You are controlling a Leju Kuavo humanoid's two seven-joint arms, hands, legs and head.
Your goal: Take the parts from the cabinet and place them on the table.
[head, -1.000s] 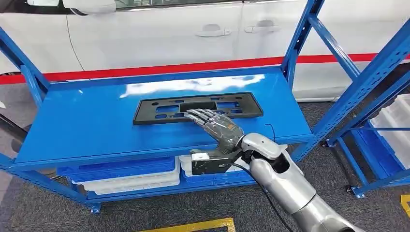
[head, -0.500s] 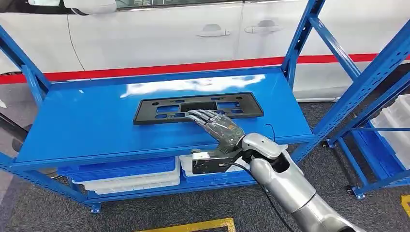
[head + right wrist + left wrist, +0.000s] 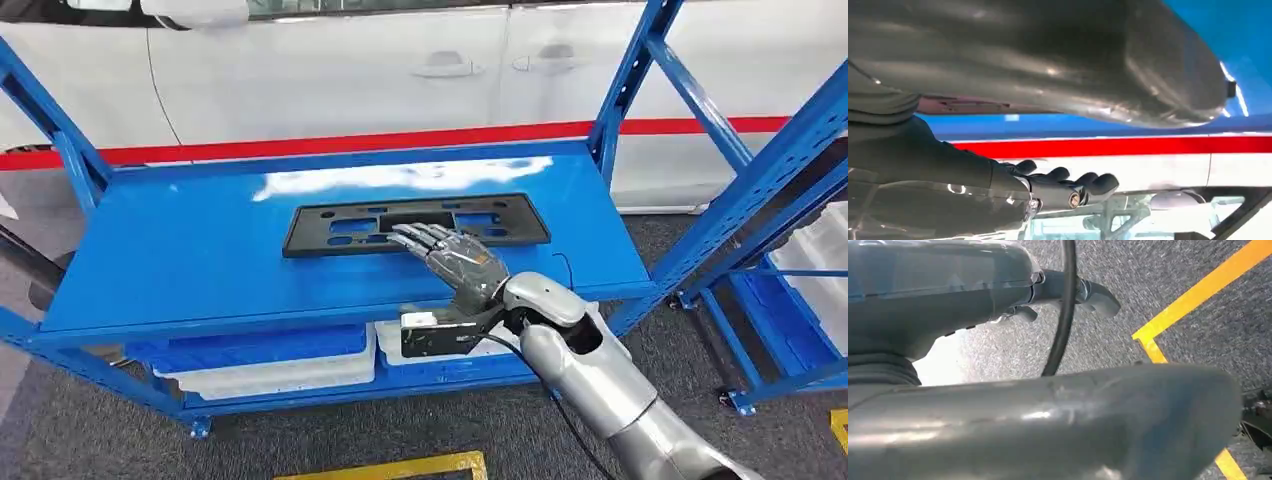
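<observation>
A flat black plastic part, long and rectangular with several cut-outs, lies on the blue cabinet shelf. My right hand reaches over the shelf's front edge, palm down, with its fingers stretched flat over the part's near edge at its middle. It grips nothing. The right wrist view shows those dark fingers straight and side by side under the thick grey thumb. My left hand hangs over grey carpet with nothing in it.
A white car with a red stripe stands close behind the rack. Blue uprights frame the shelf. White and blue bins fill the lower level. Another rack stands at the right. Yellow floor tape runs in front.
The camera has shifted slightly, so the whole scene sits a little to the right. My right hand stays flat over the part's near edge.
</observation>
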